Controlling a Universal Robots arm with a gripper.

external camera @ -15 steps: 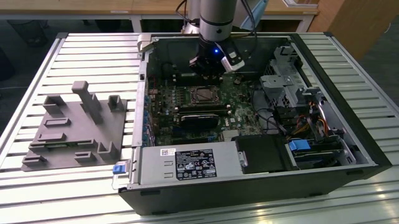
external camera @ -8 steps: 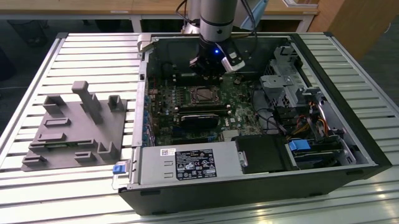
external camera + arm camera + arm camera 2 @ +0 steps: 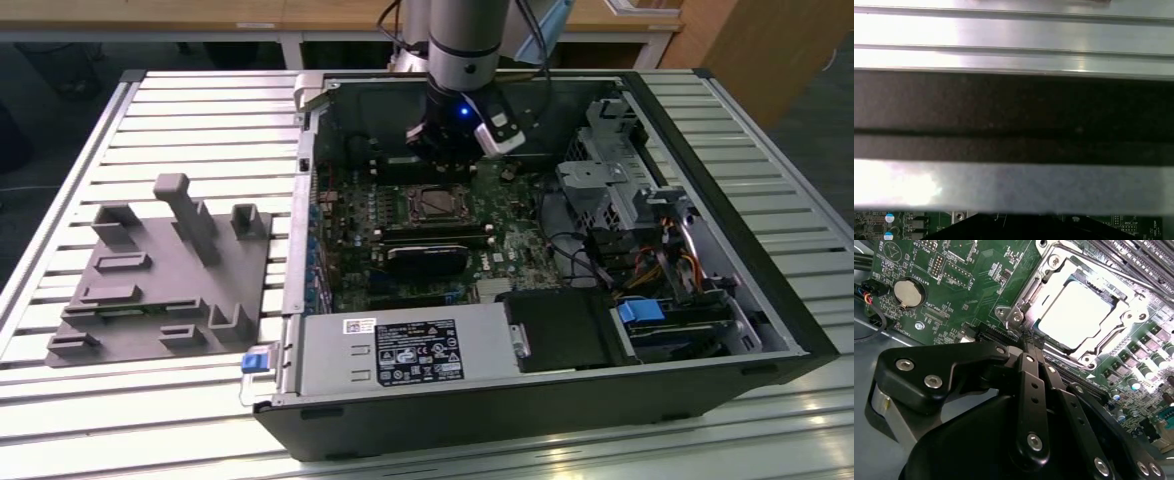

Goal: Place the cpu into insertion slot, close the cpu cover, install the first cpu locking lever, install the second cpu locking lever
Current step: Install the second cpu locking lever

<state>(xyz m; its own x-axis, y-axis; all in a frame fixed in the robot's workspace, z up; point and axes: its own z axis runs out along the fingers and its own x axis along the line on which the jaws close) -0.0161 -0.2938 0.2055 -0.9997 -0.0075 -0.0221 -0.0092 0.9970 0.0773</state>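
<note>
Second wrist view: the cpu (image 3: 1081, 315), a pale square chip, lies flat inside the insertion slot (image 3: 1019, 315) on the green circuit board (image 3: 979, 270). The cpu cover (image 3: 1054, 270), a thin silver frame, appears to lie down around the chip, though whether it is fully latched cannot be told. The gripper (image 3: 1029, 342) has its black fingers pressed together with nothing between them, tips just beside the socket's near corner, close to a thin metal lever.

Judging from this, a lever step is in hand; doing it well means pushing on the lever alone, keeping off the chip's face.

Around it, a round coin battery (image 3: 906, 294) sits well apart on the board. In the exterior view, the gripper (image 3: 447, 150) hangs inside the open computer case (image 3: 534, 410), whose walls crowd the arm. A grey holder tray (image 3: 160, 280) rests outside, on the exterior view's left.
</note>
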